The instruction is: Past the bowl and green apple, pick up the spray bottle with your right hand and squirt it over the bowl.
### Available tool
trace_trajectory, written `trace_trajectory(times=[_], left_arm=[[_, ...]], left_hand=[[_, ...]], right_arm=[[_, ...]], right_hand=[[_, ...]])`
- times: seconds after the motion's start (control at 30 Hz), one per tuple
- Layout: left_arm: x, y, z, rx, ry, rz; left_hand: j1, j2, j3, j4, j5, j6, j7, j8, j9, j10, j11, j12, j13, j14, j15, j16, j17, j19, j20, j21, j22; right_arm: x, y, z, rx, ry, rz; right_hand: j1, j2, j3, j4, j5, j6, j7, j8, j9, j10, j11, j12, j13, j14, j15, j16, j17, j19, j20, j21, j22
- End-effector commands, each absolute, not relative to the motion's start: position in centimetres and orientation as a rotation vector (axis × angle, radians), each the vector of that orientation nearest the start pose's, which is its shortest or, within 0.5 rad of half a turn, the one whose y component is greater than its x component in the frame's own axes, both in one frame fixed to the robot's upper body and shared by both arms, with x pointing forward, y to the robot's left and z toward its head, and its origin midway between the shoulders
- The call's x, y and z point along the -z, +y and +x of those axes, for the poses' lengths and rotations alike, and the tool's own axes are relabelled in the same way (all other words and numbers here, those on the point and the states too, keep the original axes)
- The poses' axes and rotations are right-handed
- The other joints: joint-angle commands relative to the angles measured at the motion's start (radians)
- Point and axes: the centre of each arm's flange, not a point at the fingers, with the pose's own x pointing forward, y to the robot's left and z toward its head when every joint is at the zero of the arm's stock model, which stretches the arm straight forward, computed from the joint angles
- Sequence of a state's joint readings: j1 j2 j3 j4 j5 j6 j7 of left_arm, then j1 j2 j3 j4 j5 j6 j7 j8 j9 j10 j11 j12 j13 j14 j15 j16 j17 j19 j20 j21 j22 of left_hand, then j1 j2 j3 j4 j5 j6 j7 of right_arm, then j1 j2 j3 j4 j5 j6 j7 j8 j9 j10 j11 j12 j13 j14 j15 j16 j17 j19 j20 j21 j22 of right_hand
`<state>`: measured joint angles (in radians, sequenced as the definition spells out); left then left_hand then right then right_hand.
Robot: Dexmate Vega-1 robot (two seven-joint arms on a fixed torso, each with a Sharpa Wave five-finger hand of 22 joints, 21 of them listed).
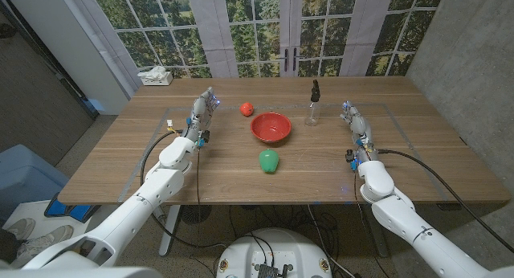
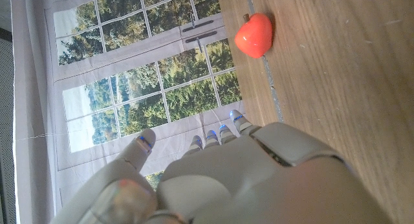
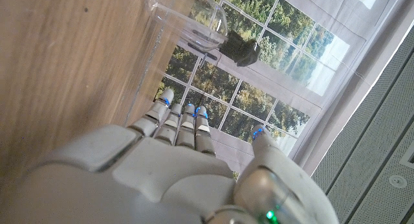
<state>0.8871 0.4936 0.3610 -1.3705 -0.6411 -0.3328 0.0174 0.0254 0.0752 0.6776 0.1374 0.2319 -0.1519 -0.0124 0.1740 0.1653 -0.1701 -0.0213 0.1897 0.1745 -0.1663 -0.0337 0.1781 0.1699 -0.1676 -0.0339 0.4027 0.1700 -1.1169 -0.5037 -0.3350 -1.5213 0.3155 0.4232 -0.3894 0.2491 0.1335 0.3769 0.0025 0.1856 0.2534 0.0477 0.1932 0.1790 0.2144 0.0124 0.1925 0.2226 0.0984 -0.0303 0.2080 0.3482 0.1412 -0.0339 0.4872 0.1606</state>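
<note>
A clear spray bottle [image 1: 313,104] with a black nozzle stands on the table behind and right of the red bowl [image 1: 271,127]. In the right wrist view the spray bottle [image 3: 200,26] shows beyond my fingertips, apart from them. A green apple [image 1: 269,160] lies in front of the bowl. My right hand [image 1: 353,120] is to the right of the bottle, open, holding nothing. Left of the bowl, my left hand [image 1: 203,111] is open and empty too.
A small red fruit [image 1: 246,108] lies left of the bowl; in the left wrist view the red fruit [image 2: 253,34] lies ahead of my left hand [image 2: 220,179]. A tissue box [image 1: 155,76] sits at the table's far left corner. Windows stand behind the table.
</note>
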Motion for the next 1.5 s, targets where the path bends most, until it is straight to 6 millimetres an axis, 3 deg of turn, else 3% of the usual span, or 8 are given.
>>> trace_trajectory(times=[0.03, 0.47, 0.67, 0.8, 0.93, 1.13, 1.3, 1.5], left_arm=[[2.9, 27.4, 63.3, 0.202, -0.652, -0.077], [3.3, 27.3, 62.9, 0.207, -0.663, -0.086], [3.6, 27.4, 62.8, 0.209, -0.664, -0.090], [3.7, 27.5, 62.7, 0.207, -0.664, -0.094], [3.8, 27.6, 62.6, 0.206, -0.665, -0.097], [4.0, 27.8, 62.4, 0.201, -0.666, -0.097], [4.0, 28.0, 62.3, 0.198, -0.666, -0.095], [4.1, 28.1, 62.2, 0.195, -0.667, -0.097]], left_hand=[[0.003, 0.094, 0.005, 0.005, 0.002, -0.009, 0.002, 0.002, 0.005, -0.069, 0.002, 0.002, 0.003, -0.119, -0.042, 0.003, 0.005, -0.041, -0.087, -0.003, 0.001], [0.004, 0.094, 0.005, 0.005, 0.004, -0.010, 0.003, 0.003, 0.005, -0.070, 0.001, 0.002, 0.003, -0.121, -0.041, 0.002, 0.004, -0.040, -0.087, -0.009, 0.002], [0.004, 0.093, 0.005, 0.005, 0.004, -0.012, 0.002, 0.002, 0.005, -0.073, 0.001, 0.001, 0.003, -0.121, -0.041, 0.002, 0.004, -0.040, -0.087, -0.011, 0.002], [0.004, 0.093, 0.005, 0.005, 0.004, -0.013, 0.002, 0.002, 0.005, -0.073, 0.001, 0.001, 0.003, -0.122, -0.040, 0.002, 0.004, -0.040, -0.088, -0.012, 0.002], [0.004, 0.093, 0.005, 0.004, 0.004, -0.014, 0.001, 0.002, 0.005, -0.073, 0.001, 0.002, 0.003, -0.122, -0.040, 0.002, 0.004, -0.040, -0.087, -0.013, 0.002], [0.005, 0.093, 0.005, 0.004, 0.005, -0.016, 0.003, 0.002, 0.005, -0.073, 0.001, 0.002, 0.003, -0.122, -0.039, 0.002, 0.004, -0.040, -0.085, -0.016, 0.002], [0.005, 0.093, 0.005, 0.003, 0.005, -0.019, 0.004, 0.001, 0.005, -0.074, 0.000, 0.002, 0.003, -0.122, -0.038, 0.002, 0.003, -0.040, -0.085, -0.019, 0.002], [0.005, 0.093, 0.005, 0.003, 0.006, -0.021, 0.006, 0.001, 0.005, -0.074, 0.000, 0.002, 0.003, -0.122, -0.033, 0.002, 0.003, -0.039, -0.083, -0.021, 0.002]], right_arm=[[10.0, -27.2, 57.1, 0.145, -0.703, -0.149], [9.7, -25.8, 56.1, 0.211, -0.683, -0.295], [9.5, -24.8, 55.6, 0.303, -0.656, -0.404], [9.5, -24.2, 55.4, 0.350, -0.652, -0.452], [9.4, -23.8, 55.4, 0.376, -0.637, -0.471], [9.2, -23.1, 55.6, 0.378, -0.582, -0.503], [9.1, -22.9, 55.9, 0.382, -0.599, -0.504], [8.7, -22.5, 56.3, 0.389, -0.616, -0.523]], right_hand=[[0.012, 0.012, 0.005, -0.014, 0.002, -0.002, -0.012, 0.000, 0.005, 0.003, -0.009, 0.005, -0.002, 0.004, -0.021, 0.005, -0.002, 0.011, -0.029, -0.005, 0.003], [0.052, 0.007, 0.014, -0.065, 0.005, -0.091, -0.039, -0.017, 0.003, -0.083, -0.036, -0.013, -0.015, -0.052, -0.031, -0.011, -0.030, -0.005, -0.006, -0.053, 0.004], [0.130, -0.031, 0.027, -0.149, 0.001, -0.165, -0.039, -0.018, 0.002, -0.141, -0.045, -0.012, -0.023, -0.089, -0.032, -0.018, -0.068, -0.008, 0.003, -0.095, 0.005], [0.166, -0.072, 0.021, -0.177, -0.002, -0.216, -0.030, -0.018, 0.003, -0.187, -0.041, -0.015, -0.024, -0.121, -0.015, -0.022, -0.088, -0.013, 0.018, -0.121, 0.005], [0.194, -0.125, 0.003, -0.179, 0.004, -0.250, -0.025, -0.012, 0.005, -0.240, -0.038, -0.016, -0.024, -0.147, 0.019, -0.021, -0.107, -0.012, 0.056, -0.149, 0.006], [0.220, -0.178, -0.027, -0.165, 0.028, -0.329, 0.002, -0.017, 0.006, -0.351, -0.019, -0.018, -0.024, -0.231, 0.058, -0.027, -0.127, -0.051, 0.075, -0.205, 0.008], [0.222, -0.184, -0.045, -0.150, 0.042, -0.369, 0.022, -0.015, 0.007, -0.403, 0.015, -0.013, -0.021, -0.278, 0.088, -0.023, -0.129, -0.071, 0.101, -0.235, 0.010], [0.214, -0.177, -0.055, -0.138, 0.049, -0.363, 0.044, -0.004, 0.009, -0.395, 0.015, 0.002, -0.015, -0.260, 0.087, -0.002, -0.119, -0.055, 0.117, -0.240, 0.012]])
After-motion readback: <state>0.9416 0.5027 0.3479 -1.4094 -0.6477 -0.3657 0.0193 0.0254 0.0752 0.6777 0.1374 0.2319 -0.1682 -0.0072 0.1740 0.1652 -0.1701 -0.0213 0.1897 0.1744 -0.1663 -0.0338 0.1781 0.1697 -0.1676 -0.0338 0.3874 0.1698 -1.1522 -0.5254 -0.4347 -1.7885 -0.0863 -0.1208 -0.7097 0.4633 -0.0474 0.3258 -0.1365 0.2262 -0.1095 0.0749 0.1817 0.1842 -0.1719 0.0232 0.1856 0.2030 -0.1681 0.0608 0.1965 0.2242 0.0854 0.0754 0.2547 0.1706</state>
